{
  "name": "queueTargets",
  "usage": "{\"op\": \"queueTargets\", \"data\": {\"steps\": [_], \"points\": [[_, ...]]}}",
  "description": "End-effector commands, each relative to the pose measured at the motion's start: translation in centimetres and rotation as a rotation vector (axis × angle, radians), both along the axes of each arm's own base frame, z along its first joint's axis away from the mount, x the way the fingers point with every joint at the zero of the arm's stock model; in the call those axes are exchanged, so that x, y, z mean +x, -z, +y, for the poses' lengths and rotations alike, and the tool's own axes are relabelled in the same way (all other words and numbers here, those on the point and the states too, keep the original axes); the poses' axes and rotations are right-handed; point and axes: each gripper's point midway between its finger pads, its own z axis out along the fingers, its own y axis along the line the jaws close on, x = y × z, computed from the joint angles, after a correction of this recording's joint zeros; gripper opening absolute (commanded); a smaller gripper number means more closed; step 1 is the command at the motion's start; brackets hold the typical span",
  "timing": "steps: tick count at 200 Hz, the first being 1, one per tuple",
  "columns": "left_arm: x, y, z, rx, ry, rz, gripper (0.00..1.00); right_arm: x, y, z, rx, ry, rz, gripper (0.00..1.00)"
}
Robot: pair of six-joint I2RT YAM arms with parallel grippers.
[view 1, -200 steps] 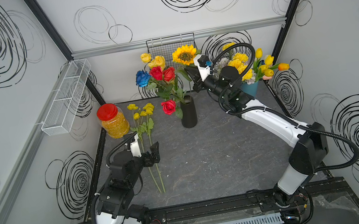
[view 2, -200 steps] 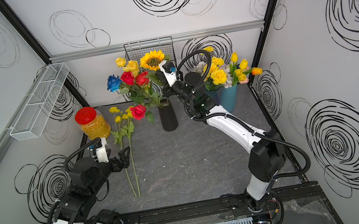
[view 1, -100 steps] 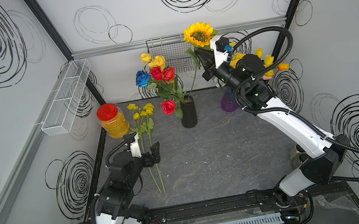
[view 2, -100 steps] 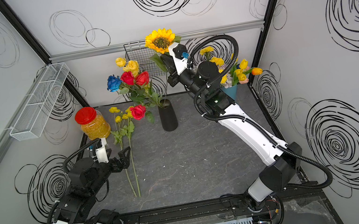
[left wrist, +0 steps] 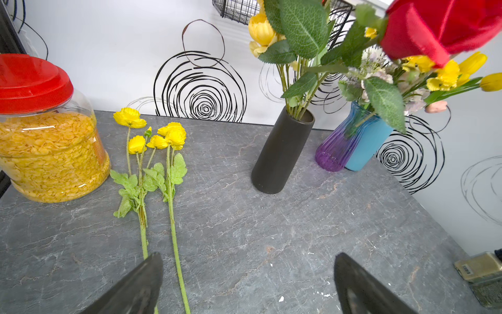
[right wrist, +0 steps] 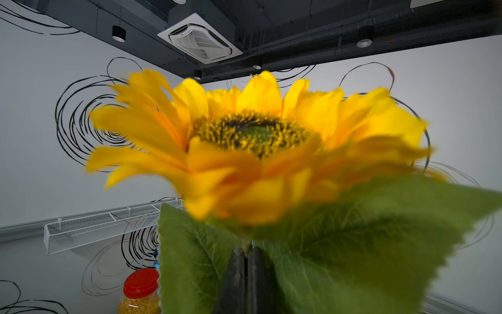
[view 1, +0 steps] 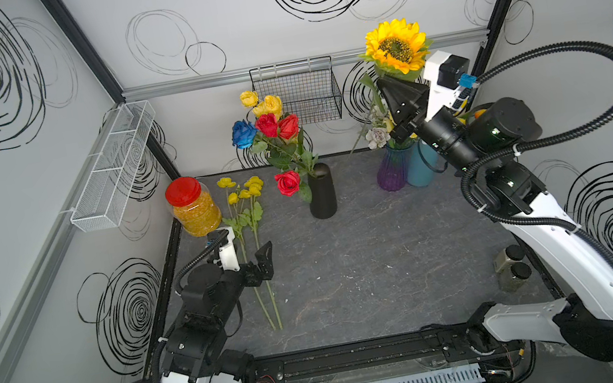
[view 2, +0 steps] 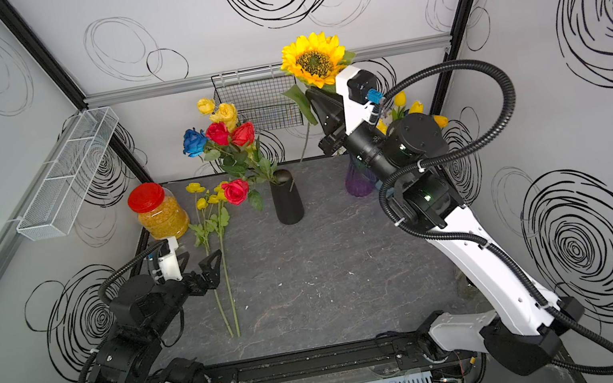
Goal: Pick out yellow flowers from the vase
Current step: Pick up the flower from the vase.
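— What has your right pincer (right wrist: 246,258) got?
— It is clamped tight on the sunflower (view 1: 395,46), on the stem right under the bloom, high above the surface (view 1: 370,257).
— And your left pincer (left wrist: 248,274)?
— Spread wide, holding nothing. Just ahead of it, yellow poppies (left wrist: 152,136) lie on the surface, with their stems running beneath it. Farther ahead, yellow roses (view 1: 267,104) stand in the black vase (view 1: 321,192).
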Motion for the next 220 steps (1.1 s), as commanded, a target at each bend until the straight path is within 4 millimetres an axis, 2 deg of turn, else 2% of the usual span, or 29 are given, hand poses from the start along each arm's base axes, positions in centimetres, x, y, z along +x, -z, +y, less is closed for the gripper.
{"op": "queueTargets", "data": {"steps": [1,45,82,100,126,149,172,193,220], "points": [[-0.6,-2.4,-0.8,-0.035,0.050,-0.105,1.00,-2.6,0.4,-1.7,0.045,-0.028,0.029,0.00],[-2.9,-6.0,-3.2,0.011,0.205,-0.204,0.95,-5.6,3.4,-3.4,0.041,-0.070,0.123,0.00],[-3.9,-8.5,-6.5,-0.014,0.336,-0.260,0.91,-7.7,6.9,-3.1,0.058,-0.188,0.211,0.00],[-4.3,-9.0,-8.5,-0.009,0.396,-0.282,0.89,-7.7,9.1,-2.7,0.071,-0.219,0.278,0.00],[-5.1,-8.3,-12.6,0.051,0.480,-0.301,0.89,-7.2,12.7,-1.9,0.089,-0.261,0.390,0.00],[-6.9,-7.1,-17.2,0.129,0.598,-0.315,0.90,-6.8,15.6,-1.3,0.124,-0.297,0.482,0.00],[-7.4,-5.3,-20.9,0.152,0.700,-0.271,0.87,-6.6,18.6,-0.1,0.140,-0.360,0.566,0.00],[-7.3,-3.7,-23.1,0.157,0.748,-0.232,0.82,-6.8,20.2,0.8,0.136,-0.417,0.587,0.00],[-6.5,-2.4,-24.1,0.141,0.734,-0.206,0.79,-6.6,21.8,1.1,0.131,-0.417,0.607,0.00]]}}
